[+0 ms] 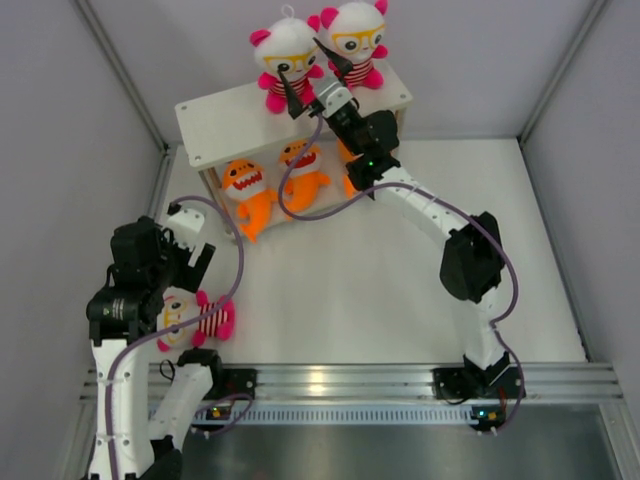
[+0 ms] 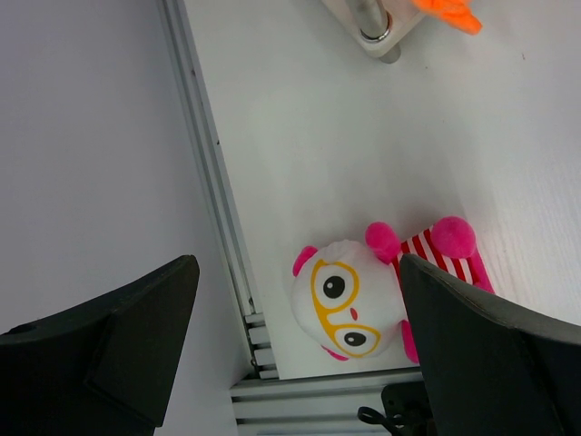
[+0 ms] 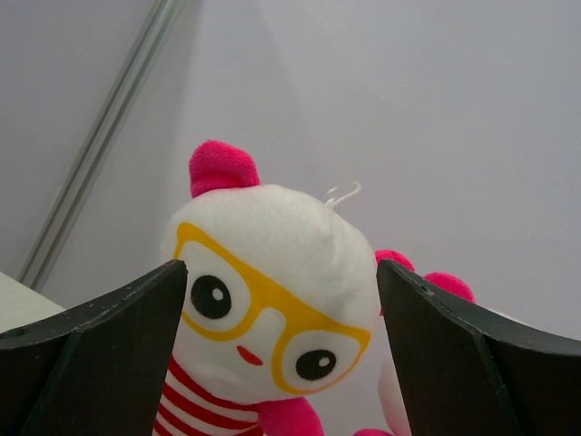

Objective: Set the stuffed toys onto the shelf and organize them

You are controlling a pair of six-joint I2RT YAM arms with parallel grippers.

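- White surface (image 1: 380, 290) carries every item noted below.
- Cream wooden shelf (image 1: 215, 125), two tiers, stands at the far side of the surface, left of centre.
- Right arm (image 1: 430, 210) reaches across to the shelf's top board. Right jaws stand wide apart and hold nothing. In the wrist view one doll sits between them, its head filling the gap.
- Left arm (image 1: 125, 300) hangs over the near left corner. Left jaws are likewise wide apart and empty, positioned above a doll on the surface.
- Two dolls sit upright, side by side, on the top board: left doll (image 1: 285, 60) and right doll (image 1: 357, 38). Both have white heads, pink ears, yellow glasses and striped bodies. Contact between them cannot be confirmed.
- Third doll (image 2: 349, 309) lies face up on the surface beside the near left rail, well apart from the shelf.
- Two orange sharks, first shark (image 1: 247, 190) and second shark (image 1: 303, 170), occupy the lower tier side by side. An orange patch (image 1: 348, 183) to their right is mostly hidden by the right arm; identity not confirmed.
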